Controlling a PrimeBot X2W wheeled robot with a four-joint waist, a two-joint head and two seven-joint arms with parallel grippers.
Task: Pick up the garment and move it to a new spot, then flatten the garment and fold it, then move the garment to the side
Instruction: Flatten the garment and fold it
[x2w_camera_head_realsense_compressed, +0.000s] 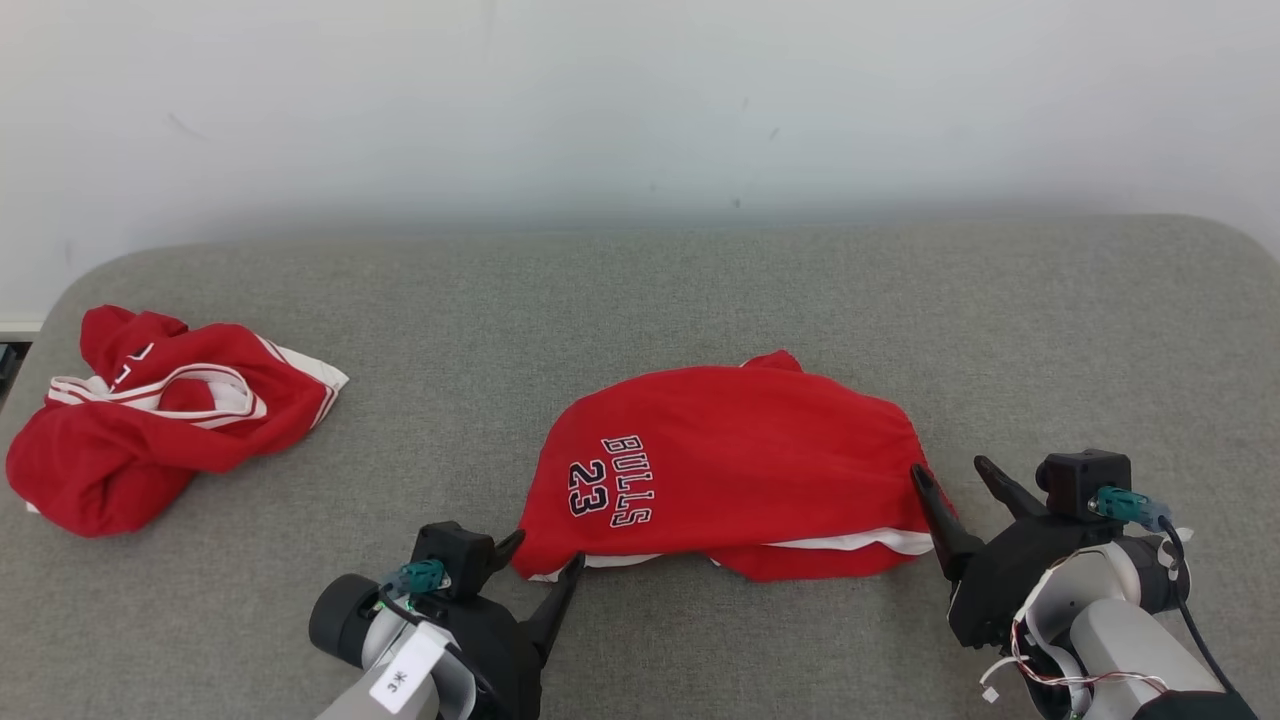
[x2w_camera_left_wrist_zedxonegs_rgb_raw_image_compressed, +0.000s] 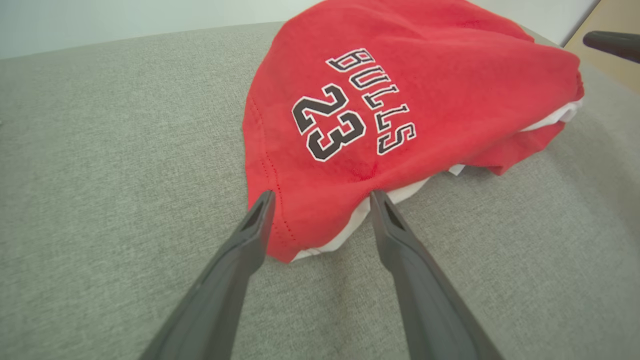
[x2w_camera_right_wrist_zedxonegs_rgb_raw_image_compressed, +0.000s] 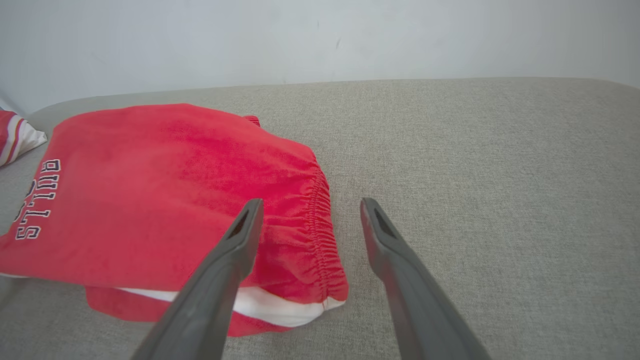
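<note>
The garment (x2w_camera_head_realsense_compressed: 740, 460) is a pair of red shorts with white trim and "BULLS 23" lettering, lying folded on the grey surface in the middle of the head view. My left gripper (x2w_camera_head_realsense_compressed: 545, 560) stands open at its near left corner; in the left wrist view (x2w_camera_left_wrist_zedxonegs_rgb_raw_image_compressed: 320, 200) the corner of the garment (x2w_camera_left_wrist_zedxonegs_rgb_raw_image_compressed: 400, 100) lies between the spread fingers, not pinched. My right gripper (x2w_camera_head_realsense_compressed: 950, 480) is open at the garment's right, elastic end. The right wrist view shows that gripper (x2w_camera_right_wrist_zedxonegs_rgb_raw_image_compressed: 310, 207) with one finger over the gathered waistband of the garment (x2w_camera_right_wrist_zedxonegs_rgb_raw_image_compressed: 165, 190), the other over bare surface.
A second red and white garment (x2w_camera_head_realsense_compressed: 150, 415) lies crumpled at the far left, its edge showing in the right wrist view (x2w_camera_right_wrist_zedxonegs_rgb_raw_image_compressed: 17, 137). The grey padded surface (x2w_camera_head_realsense_compressed: 700, 290) runs wide, with a pale wall behind. The right gripper's fingertip (x2w_camera_left_wrist_zedxonegs_rgb_raw_image_compressed: 610, 42) pokes into the left wrist view.
</note>
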